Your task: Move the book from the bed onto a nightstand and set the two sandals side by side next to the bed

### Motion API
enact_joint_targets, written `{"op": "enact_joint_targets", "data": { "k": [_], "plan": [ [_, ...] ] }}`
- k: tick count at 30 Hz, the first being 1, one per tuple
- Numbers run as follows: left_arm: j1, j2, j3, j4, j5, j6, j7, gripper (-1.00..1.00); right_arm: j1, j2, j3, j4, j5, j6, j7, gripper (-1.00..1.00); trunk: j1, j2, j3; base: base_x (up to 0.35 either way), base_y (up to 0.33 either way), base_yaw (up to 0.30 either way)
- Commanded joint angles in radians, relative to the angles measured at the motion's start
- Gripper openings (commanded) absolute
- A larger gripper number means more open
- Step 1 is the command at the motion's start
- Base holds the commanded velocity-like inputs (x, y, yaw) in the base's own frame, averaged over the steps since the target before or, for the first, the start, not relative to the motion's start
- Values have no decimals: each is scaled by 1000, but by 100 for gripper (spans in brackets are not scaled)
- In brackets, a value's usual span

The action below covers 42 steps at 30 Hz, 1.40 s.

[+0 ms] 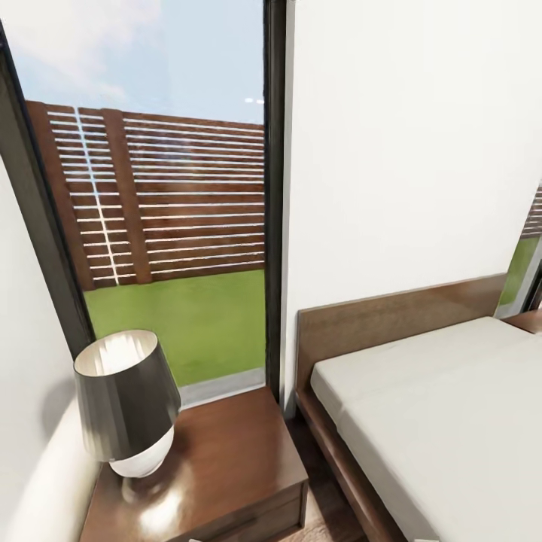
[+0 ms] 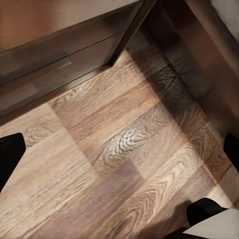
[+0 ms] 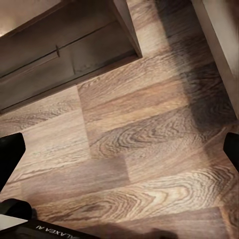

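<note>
- Head view: nightstand (image 1: pixel 226 467) at 7 o'clock, glossy dark brown top, drawer front along its lower edge.
- Lamp (image 1: pixel 124 403) stands on the nightstand's left part — dark grey shade, white rounded base.
- Bed (image 1: pixel 444 421) at 4 o'clock, pale mattress on a dark brown frame, headboard (image 1: pixel 399 316) flat against the white wall (image 1: pixel 406 150).
- Narrow strip of wood floor (image 1: pixel 324 497) runs between nightstand and bed frame; the two stand just apart.
- Window (image 1: pixel 173 211) at 10–11 o'clock, black frame, slatted brown fence and green lawn outside.
- A corner of a second brown top at 3 o'clock, past the far side of the bed.
- Left wrist view: left end effector (image 2: pixel 119 154) spread wide, empty, dark fingertips (image 2: pixel 10 154) at the frame edges, over plank floor; nightstand drawer front and bed frame beside it.
- Right wrist view: right end effector (image 3: pixel 119 154) also spread, nothing between the fingers, over the same floor, with the nightstand's lower front ahead.
- Book and sandals: can't locate them from these frames.
</note>
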Motion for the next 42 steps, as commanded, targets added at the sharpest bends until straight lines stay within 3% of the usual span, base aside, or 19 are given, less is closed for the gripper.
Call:
{"op": "enact_joint_targets", "data": {
  "k": [1, 16, 30, 42],
  "plan": [
    [-1, 0, 8, 0, -11, -4, -1, 100, -1, 0, -4, 3, -6, -2, 5, 100, -4, 7, 2, 0, 0, -14],
    [-1, 0, 8, 0, -11, -4, -1, 100, -1, 2, -4, 3, -6, -2, 3, 100, -61, 112, 51, 0, 0, -160],
    [-1, 0, 8, 0, -11, -4, -1, 100, -1, 2, -4, 3, -6, -2, 2, 100, -115, 210, 95, 0, 0, -29],
    [-1, 0, 8, 0, -11, -4, -1, 100, -1, 2, -4, 3, -7, -2, 4, 100, -161, 294, 132, 0, 0, -225]
  ]
}}
